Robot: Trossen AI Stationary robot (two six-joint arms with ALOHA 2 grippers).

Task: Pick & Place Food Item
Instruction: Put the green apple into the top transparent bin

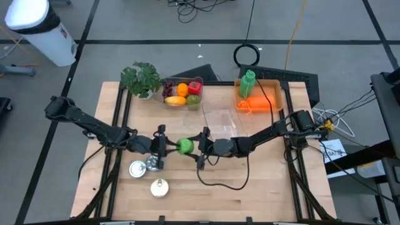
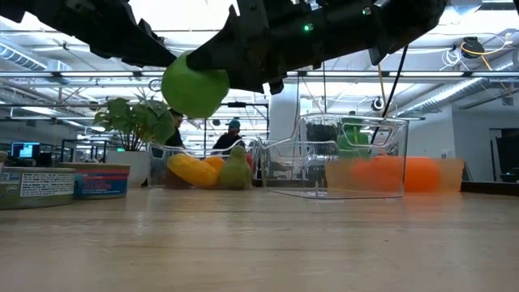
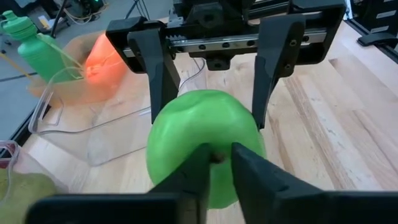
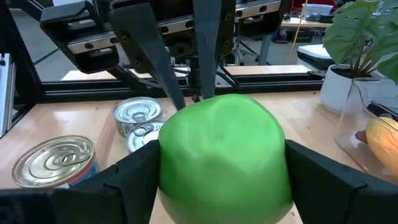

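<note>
A green apple [image 1: 185,146] hangs in the air above the table's middle, between my two grippers; the low view shows the apple [image 2: 195,83] well clear of the wood. My left gripper [image 3: 217,155] comes from the table's left, its fingertips nearly together at the apple's stem. My right gripper [image 4: 221,171] comes from the table's right, its two fingers standing wide on either side of the apple [image 4: 221,155]. Both arms reach in low over the table. My left gripper is closing its two fingertips around the short brown stem [image 3: 217,158], at the end of the apple that faces the left arm. The fingers come nearly level from the table's left, tipped slightly down. My right gripper holds the apple by two opposite sides [image 4: 166,163] between its two fingers [image 3: 163,81]. They come level from the table's right. The apple is lifted clear of the table.
Three tin cans [image 1: 137,169] [image 1: 153,164] [image 1: 160,187] stand on the table near the left gripper. A clear bin [image 1: 219,122] sits behind the apple. Farther back stand a tray of fruit [image 1: 182,92], a potted plant [image 1: 140,78] and an orange bin [image 1: 270,94] with a green bottle [image 1: 249,82].
</note>
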